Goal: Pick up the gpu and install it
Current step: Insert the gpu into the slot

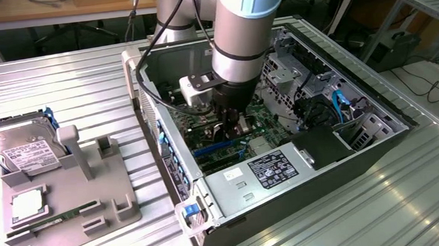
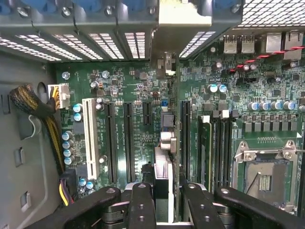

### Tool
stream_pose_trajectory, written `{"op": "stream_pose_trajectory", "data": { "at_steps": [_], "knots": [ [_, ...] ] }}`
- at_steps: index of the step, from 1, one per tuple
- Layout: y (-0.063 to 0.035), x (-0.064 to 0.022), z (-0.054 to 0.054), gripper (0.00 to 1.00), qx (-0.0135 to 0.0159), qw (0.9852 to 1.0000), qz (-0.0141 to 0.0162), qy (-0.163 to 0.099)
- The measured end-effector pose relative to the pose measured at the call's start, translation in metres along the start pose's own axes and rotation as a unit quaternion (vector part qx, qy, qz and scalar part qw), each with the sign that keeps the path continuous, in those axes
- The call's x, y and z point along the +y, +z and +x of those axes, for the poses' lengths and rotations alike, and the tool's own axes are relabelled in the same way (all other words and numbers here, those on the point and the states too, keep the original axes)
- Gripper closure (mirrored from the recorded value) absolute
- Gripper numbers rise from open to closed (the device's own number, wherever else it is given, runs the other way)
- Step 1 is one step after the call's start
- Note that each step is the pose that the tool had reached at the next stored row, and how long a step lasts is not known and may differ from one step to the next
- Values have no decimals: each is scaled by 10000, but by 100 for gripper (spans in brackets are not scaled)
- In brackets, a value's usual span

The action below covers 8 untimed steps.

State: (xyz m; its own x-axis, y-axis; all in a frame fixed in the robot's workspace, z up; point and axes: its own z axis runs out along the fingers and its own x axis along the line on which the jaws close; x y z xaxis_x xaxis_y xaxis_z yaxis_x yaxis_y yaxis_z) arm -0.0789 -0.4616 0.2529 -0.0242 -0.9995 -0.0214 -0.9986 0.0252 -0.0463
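Gripper (image 2: 162,200) was clamped on the gpu (image 2: 163,179), holding it edge-on inside the open PC case (image 1: 373,142). Card sat just above the motherboard (image 2: 138,95), over its expansion slots, with the pale bracket end toward the case's rear wall.

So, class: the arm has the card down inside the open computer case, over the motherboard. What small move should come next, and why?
Probably a slow, straight push toward the board. The gripper holds the gpu edge-on between its fingers, above the motherboard and among its long slots. Whether it is seated cannot be told.
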Motion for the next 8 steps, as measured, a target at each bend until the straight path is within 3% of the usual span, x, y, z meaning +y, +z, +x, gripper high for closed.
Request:
{"op": "stream_pose_trajectory", "data": {
  "at_steps": [4, 8],
  "knots": [
    [19, 2, 1, 72, 1, 10000, -56, 2],
    [29, 5, 10, 72, -5, 10000, -64, 2]
  ]
}}
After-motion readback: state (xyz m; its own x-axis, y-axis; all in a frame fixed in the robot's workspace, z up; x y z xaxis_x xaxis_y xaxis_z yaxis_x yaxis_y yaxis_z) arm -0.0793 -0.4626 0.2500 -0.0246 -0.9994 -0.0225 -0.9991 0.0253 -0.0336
